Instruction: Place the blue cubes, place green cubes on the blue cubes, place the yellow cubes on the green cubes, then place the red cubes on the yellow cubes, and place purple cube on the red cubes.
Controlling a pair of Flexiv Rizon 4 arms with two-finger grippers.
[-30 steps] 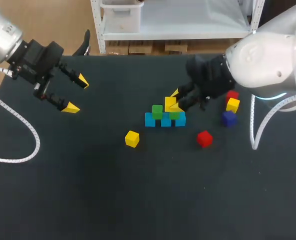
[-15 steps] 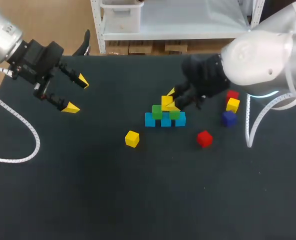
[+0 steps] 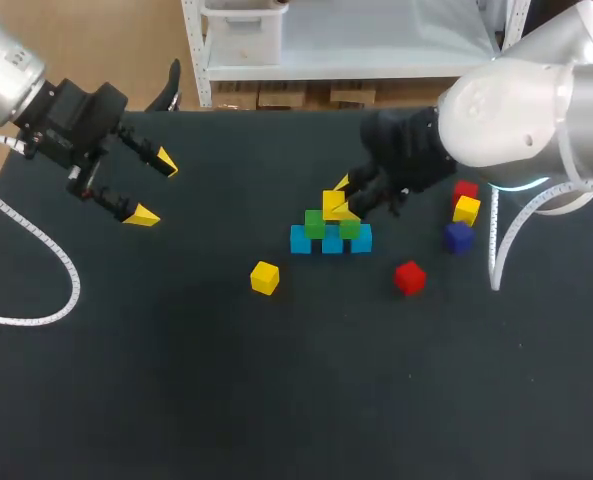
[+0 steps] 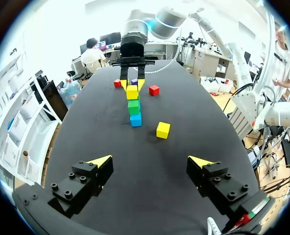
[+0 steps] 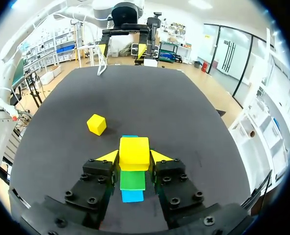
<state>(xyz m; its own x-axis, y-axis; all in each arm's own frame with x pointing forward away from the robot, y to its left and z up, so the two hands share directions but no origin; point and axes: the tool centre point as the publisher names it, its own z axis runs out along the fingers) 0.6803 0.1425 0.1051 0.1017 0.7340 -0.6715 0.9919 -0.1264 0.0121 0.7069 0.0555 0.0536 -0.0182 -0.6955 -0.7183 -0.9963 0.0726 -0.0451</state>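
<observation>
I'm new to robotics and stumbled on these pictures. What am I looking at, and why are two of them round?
Two robot arms stand at a black table, with coloured cubes to stack. One picture looks down from above; the two round ones come from cameras on each arm's wrist. The right gripper grips a yellow cube above a small stack: three blue cubes with two green cubes on them. The left gripper hangs open and empty. Lying loose: two more yellow cubes, two red cubes and a purple cube.
</observation>
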